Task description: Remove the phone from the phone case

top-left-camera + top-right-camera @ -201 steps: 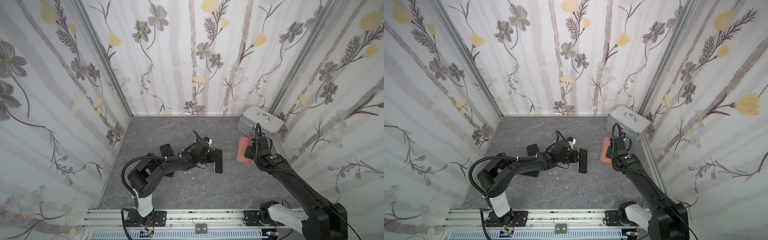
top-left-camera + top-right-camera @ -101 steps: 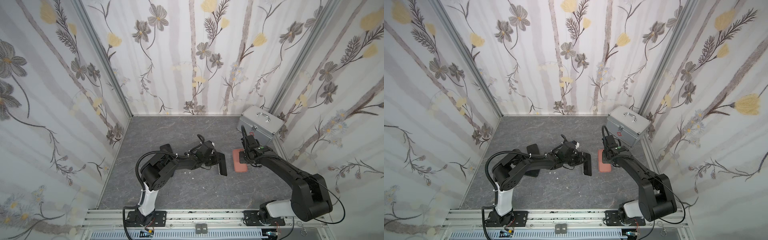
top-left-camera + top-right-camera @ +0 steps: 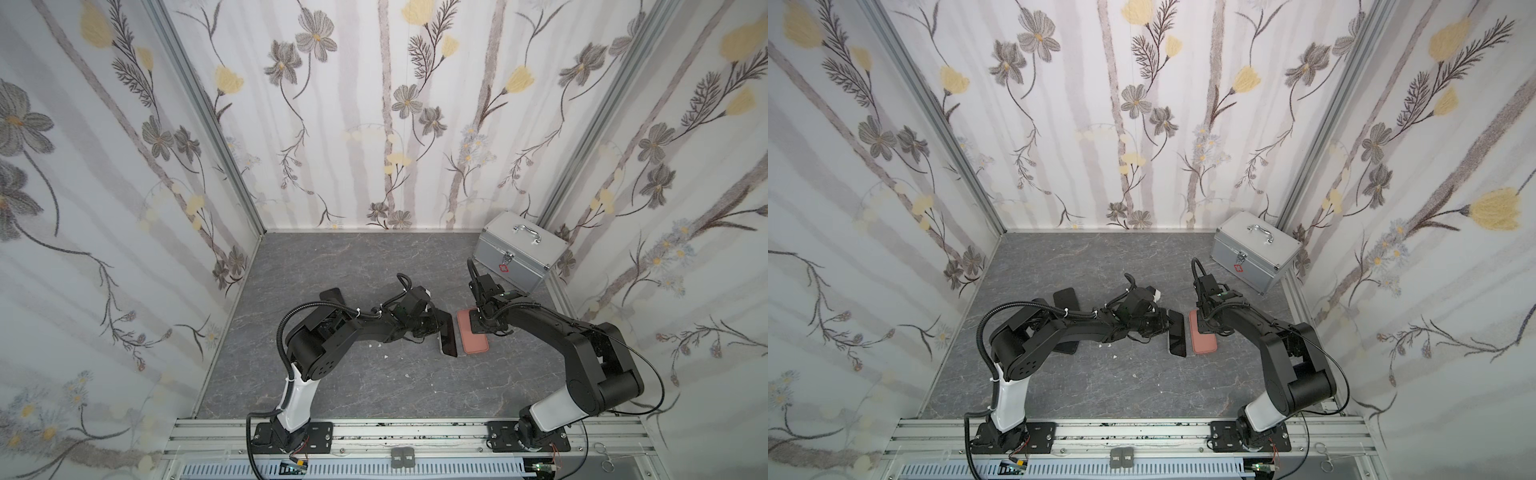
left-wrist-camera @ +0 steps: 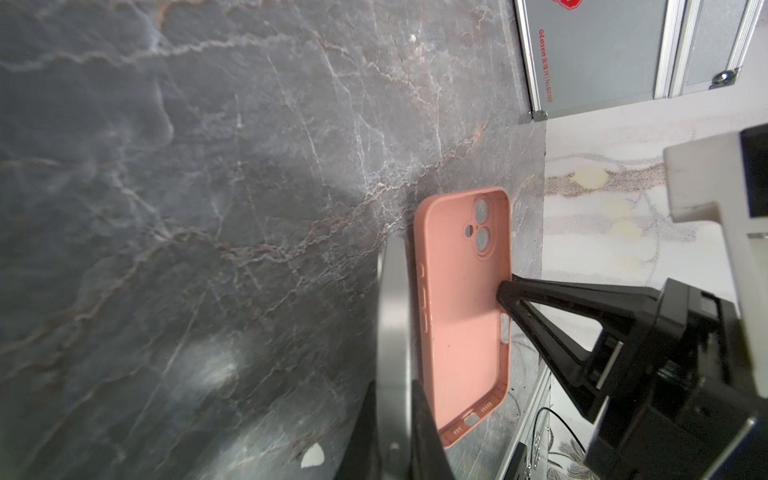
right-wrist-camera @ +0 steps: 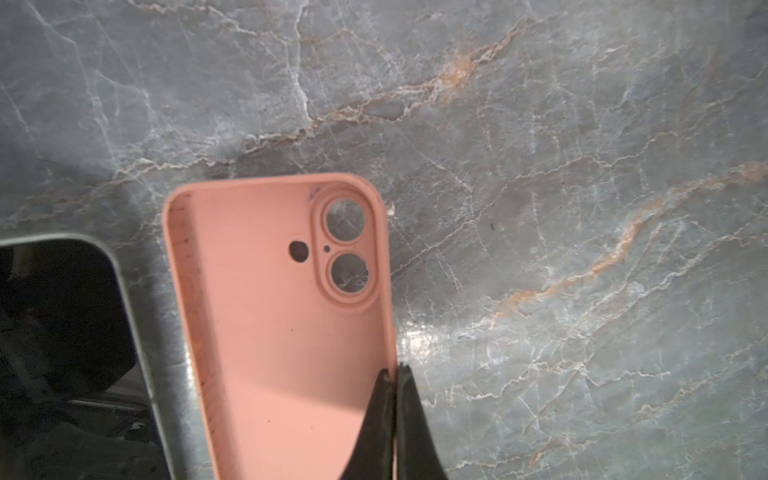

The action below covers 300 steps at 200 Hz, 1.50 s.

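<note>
The pink phone case (image 3: 473, 340) is lying empty on the table (image 3: 332, 382), right of middle, having moved frontward from the aluminium first-aid box (image 3: 517, 253) within the last second. The phone (image 3: 448, 338) is tilting just beside it. The left jaws are pinching the phone, the right jaws pinching the case's side wall. Only the wrist views are showing the case's interior and camera holes (image 5: 348, 248).

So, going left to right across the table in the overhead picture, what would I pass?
black slab → phone → pink case → silver box
</note>
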Each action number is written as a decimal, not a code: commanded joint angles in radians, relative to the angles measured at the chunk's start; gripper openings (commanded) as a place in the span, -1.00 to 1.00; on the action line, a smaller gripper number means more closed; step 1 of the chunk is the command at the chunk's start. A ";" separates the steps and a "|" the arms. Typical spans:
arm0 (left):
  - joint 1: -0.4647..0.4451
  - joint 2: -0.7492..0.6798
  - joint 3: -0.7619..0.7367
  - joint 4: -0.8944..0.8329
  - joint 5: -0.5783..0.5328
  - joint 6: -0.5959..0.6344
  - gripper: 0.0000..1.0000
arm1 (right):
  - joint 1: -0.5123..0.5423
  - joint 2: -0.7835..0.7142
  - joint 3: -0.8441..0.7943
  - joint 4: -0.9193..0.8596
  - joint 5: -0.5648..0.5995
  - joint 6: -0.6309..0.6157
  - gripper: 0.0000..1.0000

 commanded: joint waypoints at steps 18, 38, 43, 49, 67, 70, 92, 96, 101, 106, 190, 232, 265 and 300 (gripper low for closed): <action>-0.003 0.023 -0.007 0.048 -0.001 -0.027 -1.00 | 0.006 0.022 -0.008 0.049 -0.034 -0.002 -1.00; -0.003 0.027 -0.013 0.052 -0.004 -0.030 -0.96 | 0.007 0.035 -0.006 0.051 -0.038 -0.004 -1.00; -0.003 0.027 -0.016 0.052 -0.006 -0.031 -0.95 | 0.007 0.039 -0.005 0.051 -0.041 -0.005 -1.00; -0.002 0.028 -0.018 0.053 -0.007 -0.033 -0.91 | 0.007 0.041 -0.005 0.052 -0.043 -0.005 -1.00; -0.004 0.033 -0.027 0.056 -0.008 -0.042 -0.70 | 0.007 0.045 -0.006 0.059 -0.059 -0.005 -1.00; -0.003 0.033 -0.028 0.057 -0.009 -0.045 -0.68 | 0.007 0.045 -0.007 0.059 -0.060 -0.004 -1.00; -0.003 0.031 -0.043 0.061 -0.018 -0.053 -0.58 | 0.008 0.044 -0.008 0.059 -0.048 -0.001 -1.00; -0.003 0.029 -0.045 0.061 -0.020 -0.053 -0.56 | 0.007 0.042 -0.008 0.058 -0.043 -0.001 -1.00; -0.004 0.028 -0.048 0.061 -0.023 -0.055 -0.55 | 0.007 0.042 -0.009 0.058 -0.040 0.000 -1.00; -0.002 0.026 -0.051 0.059 -0.025 -0.056 -0.54 | 0.007 0.041 -0.009 0.058 -0.035 0.002 -1.00; 0.001 -0.012 -0.118 0.045 -0.122 -0.084 -0.06 | 0.007 -0.039 -0.015 0.041 0.160 0.058 -1.00; 0.003 -0.092 -0.115 -0.115 -0.265 -0.008 0.05 | 0.007 -0.112 0.016 0.097 0.170 0.077 -1.00; 0.040 -0.187 -0.133 -0.216 -0.357 0.068 0.13 | 0.009 -0.037 0.154 0.109 0.085 0.062 -1.00; 0.096 -0.277 -0.163 -0.324 -0.446 0.165 0.24 | 0.022 0.140 0.348 0.089 0.010 0.044 -1.00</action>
